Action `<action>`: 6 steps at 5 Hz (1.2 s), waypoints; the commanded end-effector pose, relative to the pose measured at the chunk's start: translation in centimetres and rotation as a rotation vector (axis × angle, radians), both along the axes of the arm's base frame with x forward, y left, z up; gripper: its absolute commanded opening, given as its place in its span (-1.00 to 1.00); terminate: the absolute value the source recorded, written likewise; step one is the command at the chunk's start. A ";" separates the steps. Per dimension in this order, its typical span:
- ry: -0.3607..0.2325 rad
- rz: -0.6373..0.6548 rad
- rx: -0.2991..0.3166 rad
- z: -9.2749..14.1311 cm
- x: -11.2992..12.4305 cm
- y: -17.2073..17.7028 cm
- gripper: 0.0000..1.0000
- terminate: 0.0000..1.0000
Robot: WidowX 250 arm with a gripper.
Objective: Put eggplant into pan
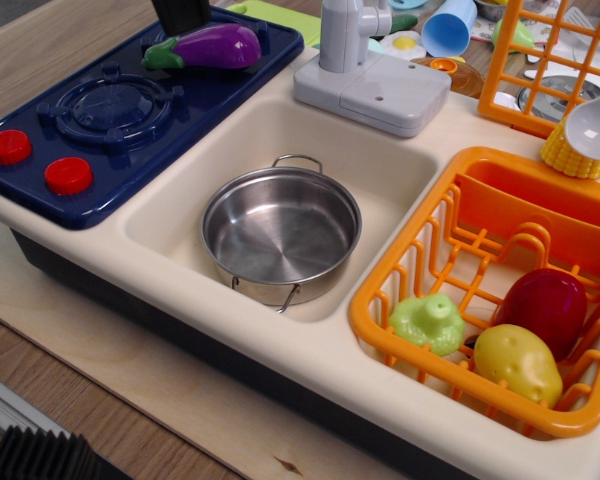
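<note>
Eggplant (208,46) lies on its side on the far burner of the dark blue toy stove (130,110), green stem end pointing left. Not in the pan.

Pan (281,233) sits upright in the cream sink basin (380,160), nothing inside it, one wire handle toward the faucet (365,70), the other toward the front edge.

Gripper (181,14): only a dark tip shows at the top edge of the view, just above the eggplant's stem end. The jaws are wide open; cannot tell whether it touches the eggplant.

Orange dish rack (400,340) at right holds a pale green vegetable (429,322), a dark red one (545,307) and a yellow one (517,362).
</note>
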State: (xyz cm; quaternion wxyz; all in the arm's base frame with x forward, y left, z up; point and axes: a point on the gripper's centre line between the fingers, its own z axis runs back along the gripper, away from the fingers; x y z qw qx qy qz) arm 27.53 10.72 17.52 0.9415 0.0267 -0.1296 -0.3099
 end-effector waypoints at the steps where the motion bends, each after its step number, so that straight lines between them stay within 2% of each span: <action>1: -0.069 -0.102 0.032 -0.6 1.4 0.8 1.00 -1.00; 2: -0.089 -0.151 0.029 -1.0 2.6 0.7 1.00 -1.00; 3: -0.095 -0.158 -0.011 -1.8 3.2 0.8 1.00 -1.00; 4: -0.121 -0.171 -0.019 -2.9 3.3 0.8 1.00 -1.00; 6: -0.165 -0.168 -0.078 -5.2 3.3 0.9 1.00 -1.00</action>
